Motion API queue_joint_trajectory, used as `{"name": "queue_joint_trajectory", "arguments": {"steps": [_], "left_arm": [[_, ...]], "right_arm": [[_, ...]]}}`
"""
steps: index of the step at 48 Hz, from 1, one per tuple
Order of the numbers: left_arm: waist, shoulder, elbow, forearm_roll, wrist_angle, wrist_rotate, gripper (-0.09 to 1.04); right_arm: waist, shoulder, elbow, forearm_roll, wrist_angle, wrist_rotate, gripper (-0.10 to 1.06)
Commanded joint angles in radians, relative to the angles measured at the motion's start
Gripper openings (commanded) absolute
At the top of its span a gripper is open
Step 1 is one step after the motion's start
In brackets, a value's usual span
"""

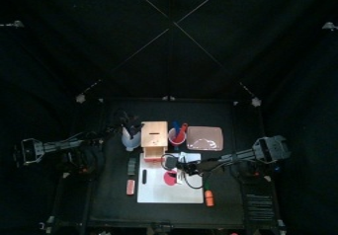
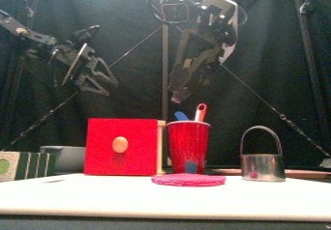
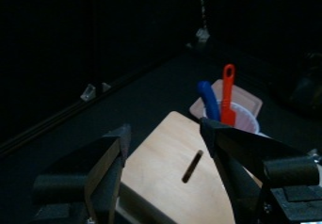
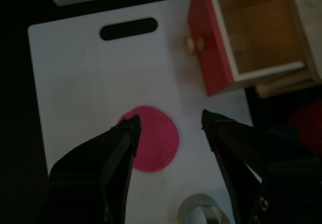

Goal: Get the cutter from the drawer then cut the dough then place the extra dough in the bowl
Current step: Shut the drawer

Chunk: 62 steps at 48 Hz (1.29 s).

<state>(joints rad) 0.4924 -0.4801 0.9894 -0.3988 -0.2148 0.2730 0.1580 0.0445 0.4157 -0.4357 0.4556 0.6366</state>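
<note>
The right gripper (image 4: pixel 167 120) is hanging over the white flat cutting board (image 4: pixel 88 77) with its black fingers spread wide and gripping nothing. The flat round disc of pink dough (image 4: pixel 157 141) is lying on the board just past the fingertips, partly in the gap between them. The round metal cutter with its wire handle (image 2: pixel 262 157) is standing on the board behind the fingertips, back toward the wrist. It is already out of the red-fronted drawer (image 4: pixel 205 35) of the pale wooden box (image 3: pixel 170 176), which is sitting open and empty off to one side of the fingers. The handle is arching straight up, so I judge the right arm, the nearer one, needs to draw back and come down over it. The left gripper (image 3: pixel 164 132) is hovering above the box, fingers likewise parted and empty, well apart from the cutter.
</note>
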Motion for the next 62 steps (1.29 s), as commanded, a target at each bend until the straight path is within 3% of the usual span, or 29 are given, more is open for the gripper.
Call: {"name": "queue_joint_trajectory", "arguments": {"steps": [1,10,20,24,29,49,62], "left_arm": [[0.026,0.051,-0.1,0.078,0.08,0.002,0.93],[0.026,0.178,-0.204,0.193,0.172,0.002,0.93],[0.026,0.293,-0.288,0.221,0.175,0.002,0.93],[0.029,0.322,-0.313,0.233,0.176,0.003,0.93],[0.035,0.353,-0.342,0.284,0.193,0.003,0.93],[0.071,0.454,-0.457,0.423,0.342,0.003,0.92],[0.115,0.463,-0.538,0.511,0.512,0.008,0.79]], "right_arm": [[0.002,0.023,-0.081,0.097,0.009,-0.071,0.86],[-0.017,0.1,-0.163,0.278,0.094,-0.282,0.71],[-0.069,0.132,-0.241,0.552,0.25,-0.54,0.59],[-0.075,0.143,-0.252,0.594,0.236,-0.621,0.59],[-0.074,0.161,-0.258,0.572,0.187,-0.683,0.59],[-0.074,0.239,-0.304,0.529,0.109,-0.703,0.55],[-0.074,0.272,-0.319,0.531,0.107,-0.699,0.47]]}}
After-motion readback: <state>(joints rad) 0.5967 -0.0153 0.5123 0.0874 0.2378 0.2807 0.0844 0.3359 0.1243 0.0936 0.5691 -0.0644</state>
